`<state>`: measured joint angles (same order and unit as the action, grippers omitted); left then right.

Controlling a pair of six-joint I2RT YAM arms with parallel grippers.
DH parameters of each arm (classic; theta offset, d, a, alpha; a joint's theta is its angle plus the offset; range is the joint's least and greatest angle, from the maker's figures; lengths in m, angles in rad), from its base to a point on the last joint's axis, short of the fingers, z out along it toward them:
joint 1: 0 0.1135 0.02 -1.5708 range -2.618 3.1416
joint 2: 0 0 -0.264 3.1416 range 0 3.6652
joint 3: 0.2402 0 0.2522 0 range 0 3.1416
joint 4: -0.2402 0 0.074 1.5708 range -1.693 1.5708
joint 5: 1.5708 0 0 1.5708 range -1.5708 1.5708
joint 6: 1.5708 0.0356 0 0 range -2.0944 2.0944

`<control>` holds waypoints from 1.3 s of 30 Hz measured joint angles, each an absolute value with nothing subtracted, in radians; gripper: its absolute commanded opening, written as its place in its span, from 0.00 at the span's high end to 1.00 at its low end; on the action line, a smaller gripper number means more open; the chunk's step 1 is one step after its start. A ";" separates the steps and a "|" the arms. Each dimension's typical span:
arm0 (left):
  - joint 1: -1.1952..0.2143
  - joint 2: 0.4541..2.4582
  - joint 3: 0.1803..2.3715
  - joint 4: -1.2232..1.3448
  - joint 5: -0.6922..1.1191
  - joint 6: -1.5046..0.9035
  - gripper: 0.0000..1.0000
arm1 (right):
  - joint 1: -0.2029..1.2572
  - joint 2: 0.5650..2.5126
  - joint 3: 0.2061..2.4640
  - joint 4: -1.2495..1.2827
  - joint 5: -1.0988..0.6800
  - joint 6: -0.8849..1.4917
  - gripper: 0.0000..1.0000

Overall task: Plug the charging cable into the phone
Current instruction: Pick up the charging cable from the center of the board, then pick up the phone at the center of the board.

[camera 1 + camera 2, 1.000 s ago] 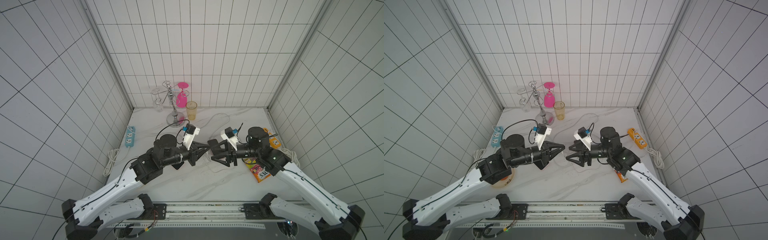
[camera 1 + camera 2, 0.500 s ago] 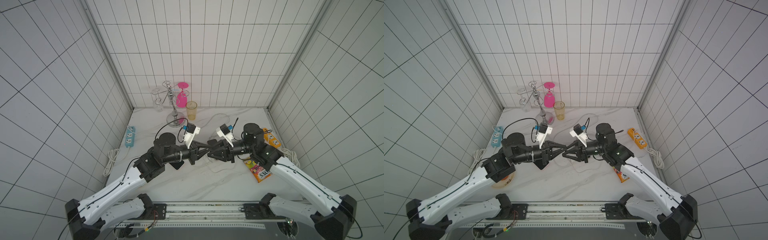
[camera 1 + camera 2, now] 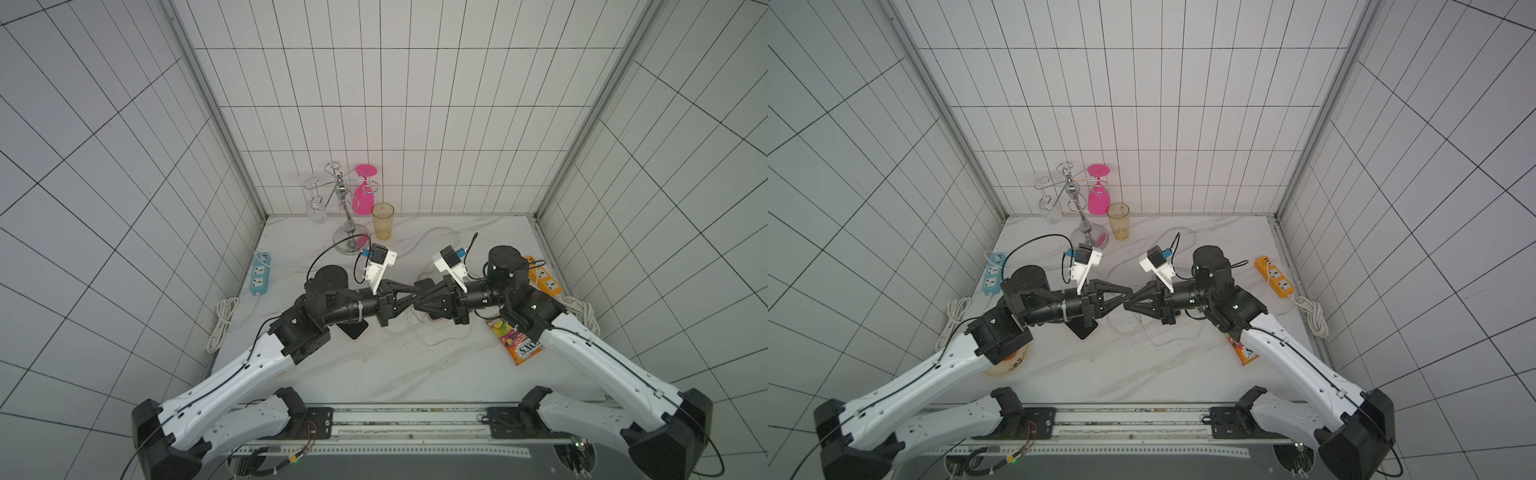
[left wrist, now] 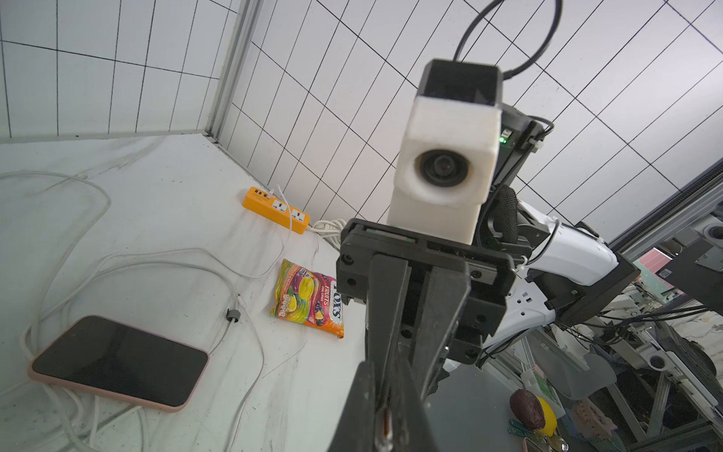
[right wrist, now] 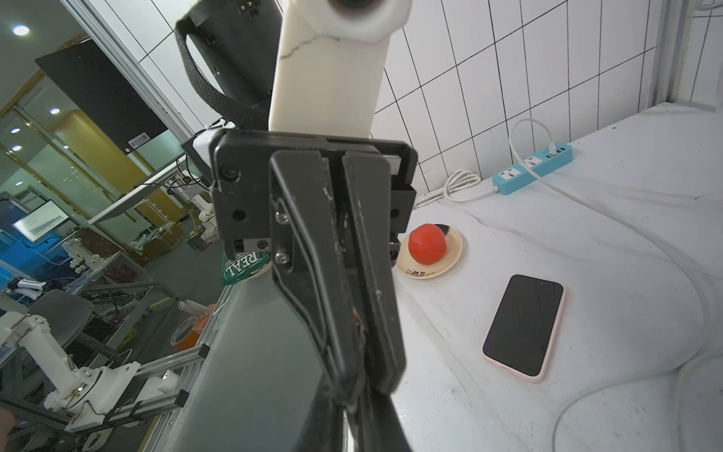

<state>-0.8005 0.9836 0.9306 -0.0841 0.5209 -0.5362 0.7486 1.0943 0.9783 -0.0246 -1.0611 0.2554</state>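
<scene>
White tiles close in a marble-look table (image 3: 374, 365). Above its middle the left gripper (image 3: 409, 299) and right gripper (image 3: 420, 303) meet tip to tip, each with its jaws pressed together on the plug end of the charging cable. A pink-cased phone (image 5: 524, 325) lies flat at seven o'clock of them. A second phone (image 4: 117, 360) lies at four o'clock on loops of the white charging cable (image 4: 233, 315), which runs to the orange power strip (image 4: 276, 205) at three. To do this well, I'd hold the cable just behind its plug, steady the chosen phone with the other arm, and square plug to port before pushing.
</scene>
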 measured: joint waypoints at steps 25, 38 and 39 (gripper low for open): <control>-0.413 1.104 0.844 -0.754 0.022 -1.102 0.02 | 0.686 1.102 0.882 -0.126 -0.849 0.229 1.00; -0.453 1.645 1.082 -0.891 -0.053 -1.205 0.03 | 0.686 1.116 0.882 -0.152 -0.840 0.229 1.00; -0.455 1.666 1.096 -0.896 -0.057 -1.208 0.03 | 0.686 1.116 0.882 -0.155 -0.840 0.229 1.00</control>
